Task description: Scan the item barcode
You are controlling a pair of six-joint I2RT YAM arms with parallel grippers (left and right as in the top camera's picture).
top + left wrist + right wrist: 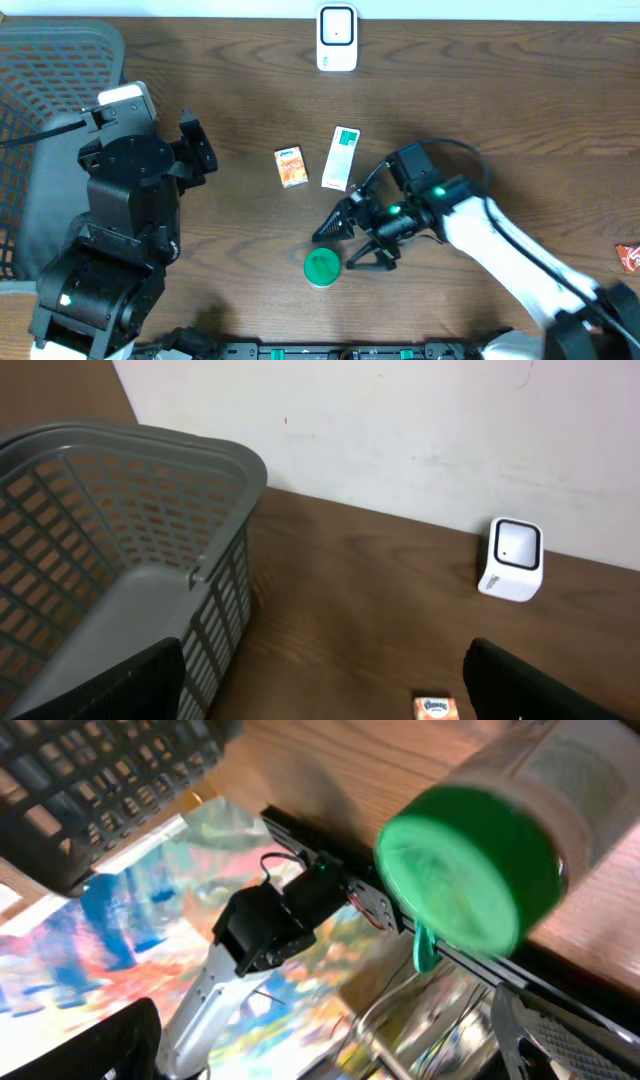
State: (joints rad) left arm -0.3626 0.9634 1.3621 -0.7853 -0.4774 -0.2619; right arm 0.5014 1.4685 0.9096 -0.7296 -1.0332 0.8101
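Note:
A jar with a green lid (322, 267) lies on the table near the front edge. My right gripper (338, 250) stands open right beside it, not gripping it. The right wrist view has the green lid (470, 880) ahead of the gripper (330, 1055), whose dark fingers (110, 1040) are spread wide with nothing between them. A small orange box (291, 166) and a white-and-green box (341, 157) lie mid-table. The white scanner (337, 38) stands at the far edge. My left gripper (205, 150) is open and empty at the left; its view shows the scanner (512, 558) and orange box (436, 707).
A grey slotted basket (40, 80) stands at the far left, large in the left wrist view (120, 540). A small red packet (628, 257) lies at the right edge. The table's front edge and a rail run just below the jar.

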